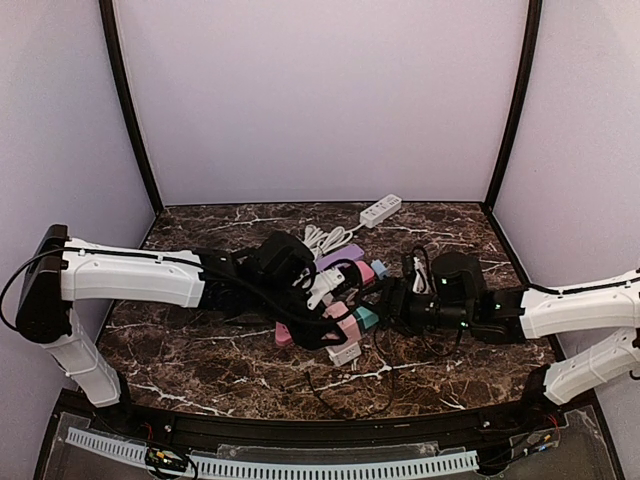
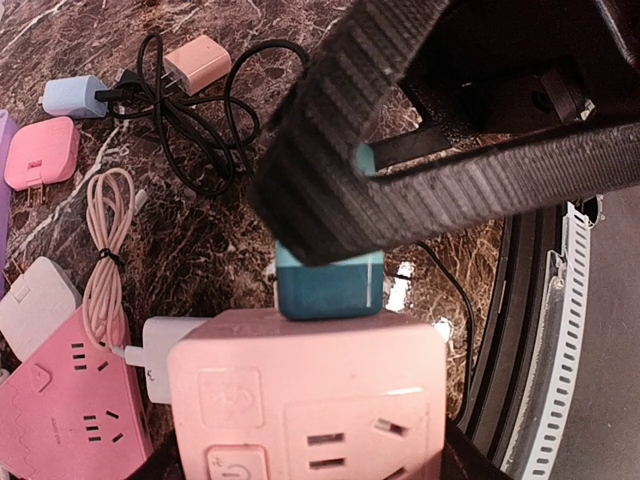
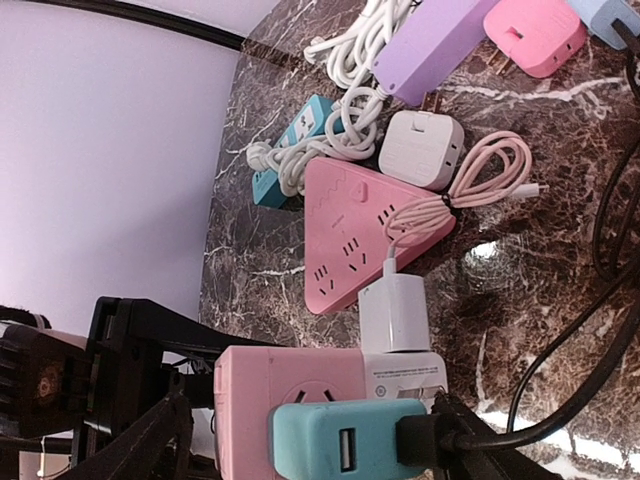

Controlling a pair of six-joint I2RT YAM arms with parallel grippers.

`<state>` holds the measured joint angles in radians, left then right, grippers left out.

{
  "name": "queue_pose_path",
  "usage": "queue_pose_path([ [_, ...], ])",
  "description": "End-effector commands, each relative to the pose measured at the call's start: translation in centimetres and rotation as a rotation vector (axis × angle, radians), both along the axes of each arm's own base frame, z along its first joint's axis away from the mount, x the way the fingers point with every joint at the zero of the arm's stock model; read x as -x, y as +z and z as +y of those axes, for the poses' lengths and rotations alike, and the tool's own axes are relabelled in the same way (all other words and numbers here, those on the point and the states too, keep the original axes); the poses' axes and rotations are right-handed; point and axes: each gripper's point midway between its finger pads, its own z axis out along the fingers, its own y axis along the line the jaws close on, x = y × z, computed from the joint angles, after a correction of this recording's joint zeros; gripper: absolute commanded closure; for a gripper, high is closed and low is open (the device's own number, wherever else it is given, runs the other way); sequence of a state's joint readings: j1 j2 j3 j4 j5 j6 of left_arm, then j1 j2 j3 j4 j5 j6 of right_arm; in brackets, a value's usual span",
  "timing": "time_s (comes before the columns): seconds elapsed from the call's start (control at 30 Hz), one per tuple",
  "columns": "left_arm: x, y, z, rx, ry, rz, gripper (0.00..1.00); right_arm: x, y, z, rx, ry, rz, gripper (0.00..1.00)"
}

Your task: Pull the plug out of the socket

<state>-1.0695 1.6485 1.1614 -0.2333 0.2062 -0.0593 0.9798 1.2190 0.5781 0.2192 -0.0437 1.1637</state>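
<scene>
A pink cube socket (image 1: pixel 347 326) is held up above mid-table and fills the bottom of the left wrist view (image 2: pixel 310 390). My left gripper (image 2: pixel 305 462) is shut on it, one dark finger on each side. A teal plug (image 2: pixel 330 285) sits seated against the cube's far face; it also shows in the right wrist view (image 3: pixel 340 440) with a black cable in its end. My right gripper (image 1: pixel 385 308) is open at the teal plug, its black fingers (image 2: pixel 400 190) covering the plug's top. A white charger (image 3: pixel 393 315) is plugged into another face of the cube.
A pink triangular power strip (image 3: pixel 370 230) with a coiled pink cable lies beside the cube. A purple strip (image 3: pixel 430 45), a teal strip (image 3: pixel 290 150), a white adapter (image 3: pixel 420 150), loose pink and blue adapters (image 2: pixel 72 95) and black cable loops (image 2: pixel 190 110) crowd behind. A white strip (image 1: pixel 380 210) lies at the back.
</scene>
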Motion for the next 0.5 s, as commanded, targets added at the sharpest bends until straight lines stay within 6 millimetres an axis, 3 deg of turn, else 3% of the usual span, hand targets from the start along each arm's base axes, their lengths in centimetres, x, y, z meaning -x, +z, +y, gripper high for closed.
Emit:
queue_pose_path([
  [0.0,-0.52,4.09,-0.30,0.114,0.015,-0.059,0.89,-0.60,1.93,0.89,-0.070,-0.020,-0.028,0.21],
  [0.47,-0.77,4.79,0.03,0.140,0.041,-0.079,0.90,-0.33,0.95,1.09,-0.075,-0.025,0.011,0.24],
])
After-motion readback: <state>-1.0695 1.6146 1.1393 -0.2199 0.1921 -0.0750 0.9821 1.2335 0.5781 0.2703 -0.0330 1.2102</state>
